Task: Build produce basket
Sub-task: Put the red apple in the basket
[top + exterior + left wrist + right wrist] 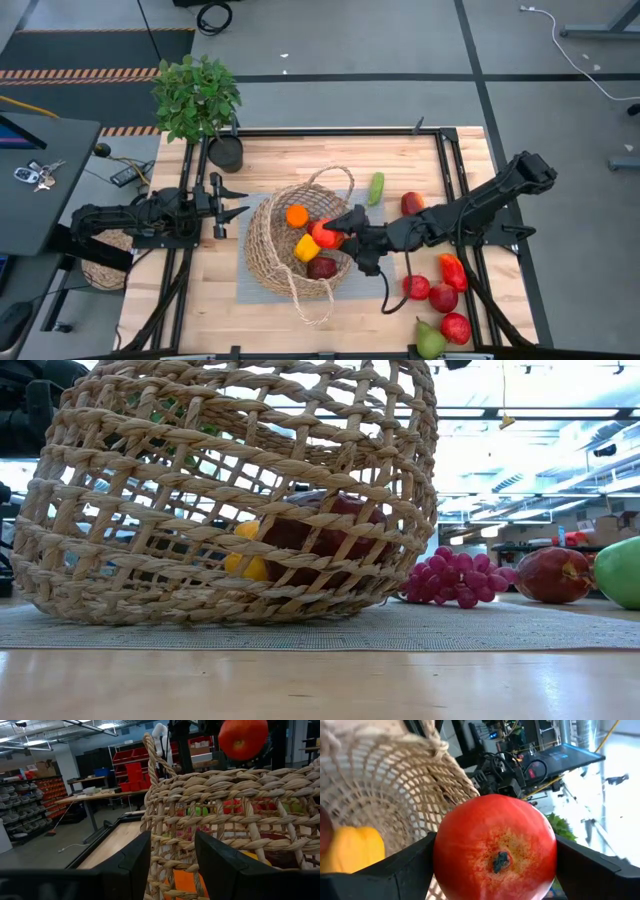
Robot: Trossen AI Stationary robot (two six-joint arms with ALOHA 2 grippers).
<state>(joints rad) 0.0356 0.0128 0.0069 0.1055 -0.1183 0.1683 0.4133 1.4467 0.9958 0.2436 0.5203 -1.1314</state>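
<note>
Between the right gripper's (495,865) two dark fingers sits a round red-orange tomato-like fruit (495,847), jaws spread wide and clamped on its sides, stem scar facing the wrist camera. From above, that gripper (335,232) hangs over the right part of the large round tan open-weave wicker basket (270,262), fruit (325,232) already over the opening. So the relation that matters: basket floor lies straight below the fruit, no sideways travel needed by my read, just a drop or short descent.

Already inside: an orange (297,215), a yellow pepper (307,247), a dark red plum-like fruit (321,267). Fruit has no real long axis, so orientation shouldn't matter.

Left gripper (232,203) waits just left of the basket, fingers apart and empty, wicker wall close in front of it in its wrist view.

Further right on the wooden surface (180,300), well apart from the basket: red apples (443,296), a red pepper (453,271), a green pear (430,342); a green vegetable (376,187) lies close to the basket. Right arm is nearer to all of those.
</note>
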